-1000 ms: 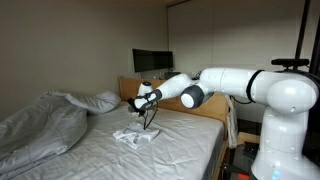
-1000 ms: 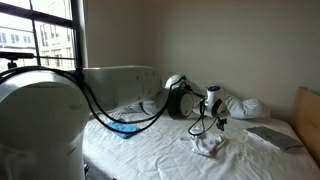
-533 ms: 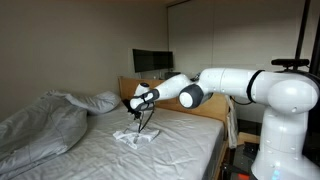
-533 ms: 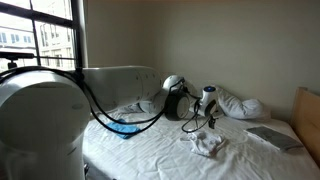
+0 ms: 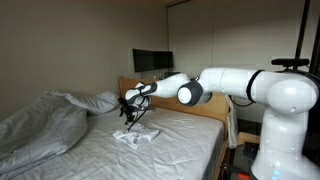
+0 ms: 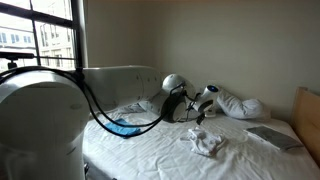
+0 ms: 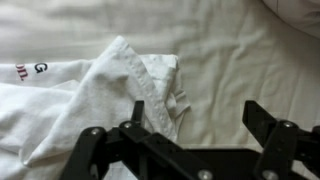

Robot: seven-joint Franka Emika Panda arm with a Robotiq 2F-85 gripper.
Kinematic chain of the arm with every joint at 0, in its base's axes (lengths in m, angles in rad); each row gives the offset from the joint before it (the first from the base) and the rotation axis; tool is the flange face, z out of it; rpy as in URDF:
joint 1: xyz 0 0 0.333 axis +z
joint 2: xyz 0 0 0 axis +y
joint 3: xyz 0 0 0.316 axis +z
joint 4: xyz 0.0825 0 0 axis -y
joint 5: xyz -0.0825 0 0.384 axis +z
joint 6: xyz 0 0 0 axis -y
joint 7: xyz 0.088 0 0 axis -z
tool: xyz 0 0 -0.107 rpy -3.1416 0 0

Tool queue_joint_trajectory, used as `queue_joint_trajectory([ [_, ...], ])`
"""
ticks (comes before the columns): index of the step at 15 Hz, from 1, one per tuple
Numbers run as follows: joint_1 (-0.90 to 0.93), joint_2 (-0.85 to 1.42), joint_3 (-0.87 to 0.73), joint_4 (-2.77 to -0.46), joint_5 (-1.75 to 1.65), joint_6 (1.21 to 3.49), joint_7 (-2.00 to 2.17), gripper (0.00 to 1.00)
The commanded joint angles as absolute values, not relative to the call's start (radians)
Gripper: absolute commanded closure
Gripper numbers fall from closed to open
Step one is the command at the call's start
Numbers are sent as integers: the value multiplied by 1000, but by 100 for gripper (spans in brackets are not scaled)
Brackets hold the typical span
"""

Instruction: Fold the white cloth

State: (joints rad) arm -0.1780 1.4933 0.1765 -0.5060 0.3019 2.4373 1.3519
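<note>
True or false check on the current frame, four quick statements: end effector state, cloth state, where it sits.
1. The black end effector is open and holds nothing. True.
2. The small wrinkled white cloth is folded into a neat flat rectangle. False: it lies bunched and creased, as the wrist view shows.
3. The white cloth lies on the flat pale bedsheet, apart from the big rumpled grey-white duvet. True.
4. The end effector is pressing down on the white cloth. False: in both exterior views it hangs above the cloth with a gap between them.
</note>
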Motion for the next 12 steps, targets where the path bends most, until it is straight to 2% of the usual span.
queue_joint_trajectory([
  [1, -201, 1493, 262, -489, 404, 2301, 1284, 0],
  [7, -235, 1494, 343, -522, 542, 2087, 1221, 0],
  [12, -235, 1497, 284, -565, 549, 2004, 1264, 0],
])
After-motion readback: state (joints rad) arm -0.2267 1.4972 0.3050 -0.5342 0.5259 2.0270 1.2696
